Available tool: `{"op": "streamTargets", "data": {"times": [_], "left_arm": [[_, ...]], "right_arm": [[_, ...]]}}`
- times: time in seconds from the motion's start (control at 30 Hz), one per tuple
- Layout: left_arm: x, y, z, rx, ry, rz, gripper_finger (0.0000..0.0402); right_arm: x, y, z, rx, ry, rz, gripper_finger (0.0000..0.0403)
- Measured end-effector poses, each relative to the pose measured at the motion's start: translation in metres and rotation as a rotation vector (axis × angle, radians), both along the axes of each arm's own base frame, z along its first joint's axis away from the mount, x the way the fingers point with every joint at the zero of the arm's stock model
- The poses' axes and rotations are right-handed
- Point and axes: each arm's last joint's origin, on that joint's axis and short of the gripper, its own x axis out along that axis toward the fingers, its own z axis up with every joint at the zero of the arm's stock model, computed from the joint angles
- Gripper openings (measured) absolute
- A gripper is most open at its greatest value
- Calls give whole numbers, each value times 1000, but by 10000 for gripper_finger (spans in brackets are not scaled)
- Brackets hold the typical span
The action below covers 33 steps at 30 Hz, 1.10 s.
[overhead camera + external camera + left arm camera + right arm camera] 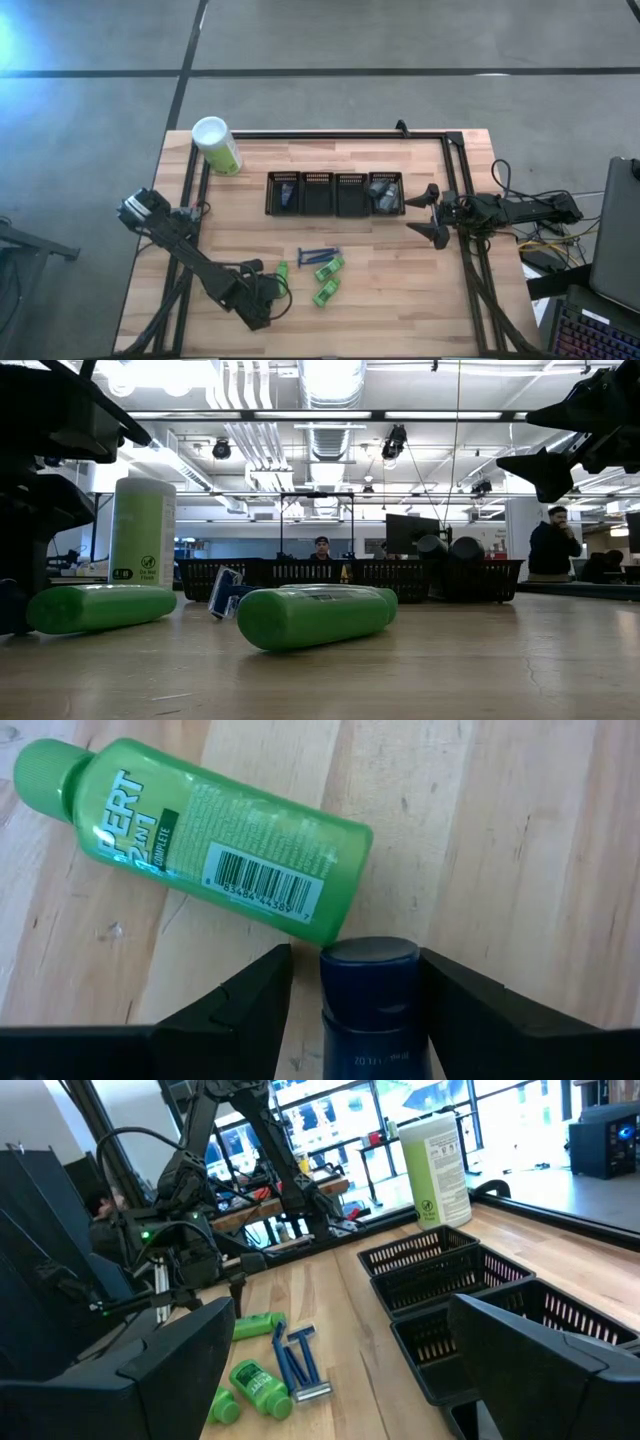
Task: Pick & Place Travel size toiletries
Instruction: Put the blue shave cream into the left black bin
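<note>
My left gripper is low over the table's near left part, open. A dark navy tube lies between its fingers; in the high view it is hidden under the gripper. A bright green tube lies just ahead of them, flat on the wood. Two more green tubes and the thin blue razors lie toward the middle. Grey items show in the rightmost bin. My right gripper hovers open, right of the bins. My left gripper has the navy tube's cap end between its open fingers, and the tube lies on the table along them. Bare wood shows between one finger and the tube. The other finger stands right at the cap; I cannot tell whether it touches.
A row of several black mesh bins stands across the middle of the table. The tall pale-green canister stands at the far left corner. A black frame rail runs along the far edge. People show in the room beyond.
</note>
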Motion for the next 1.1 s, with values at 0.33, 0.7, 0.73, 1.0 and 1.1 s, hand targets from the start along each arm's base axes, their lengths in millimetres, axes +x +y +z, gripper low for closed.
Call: {"op": "streamTargets", "data": {"times": [0.33, 0.7, 0.73, 1.0, 1.1], "left_arm": [[0, 1, -1, 19, -7, -4, 211], [-2, 4, -4, 34, 6, -3, 195], [-3, 4, -4, 35, 7, -3, 189], [-3, 5, -5, 40, 14, -3, 146], [-3, 4, -5, 35, 21, -9, 136]], "right_arm": [[0, 0, 0, 0, 0, 0, 364], [0, 0, 0, 0, 0, 0, 364], [0, 0, 0, 0, 0, 0, 364], [0, 0, 0, 0, 0, 0, 364], [0, 0, 0, 0, 0, 0, 364]]}}
